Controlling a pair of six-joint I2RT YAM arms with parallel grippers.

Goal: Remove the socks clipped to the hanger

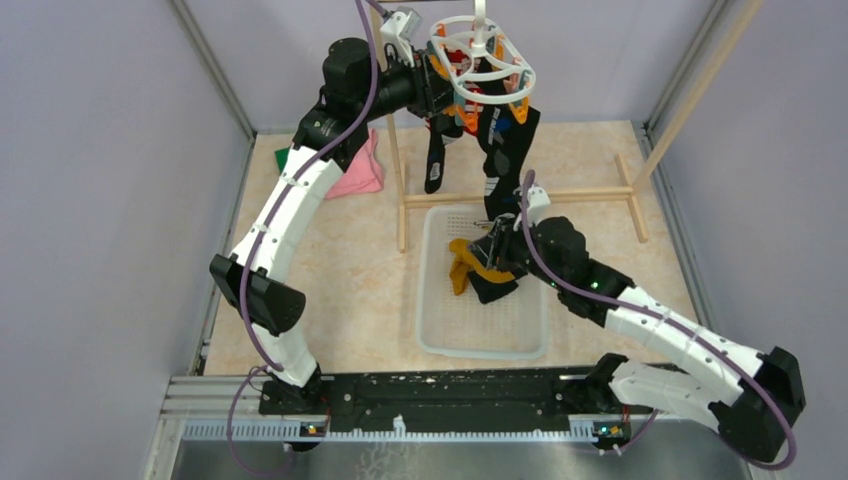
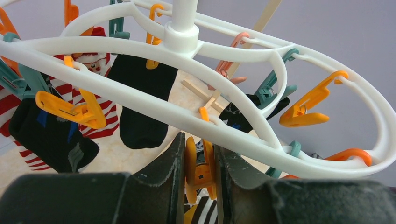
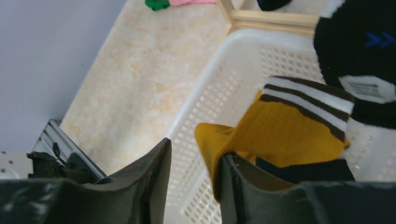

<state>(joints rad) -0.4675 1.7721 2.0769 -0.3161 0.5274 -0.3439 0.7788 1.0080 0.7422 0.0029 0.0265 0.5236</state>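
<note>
Left claw [image 2: 199, 143] raised to the hanger [image 2: 140, 100], which hangs above the far side of the table [image 3: 140, 79]. Its two fingers are pressed against the sides of one orange peg [image 2: 198, 170] just below the white ring. Clipped socks hang beyond and to the left of the claw: a red-and-white Santa sock [image 2: 105, 119], a plain black sock [image 2: 140, 133] and a black sock with blue marks [image 2: 46, 135].

Right claw [image 3: 194, 149] low over the white mesh basket [image 3: 205, 79], fingers spread and gripping nothing. A mustard sock with striped cuff [image 3: 280, 135] has just been let go above the basket, still against its right finger [image 3: 238, 186], the toe reaching under the gap.
</note>
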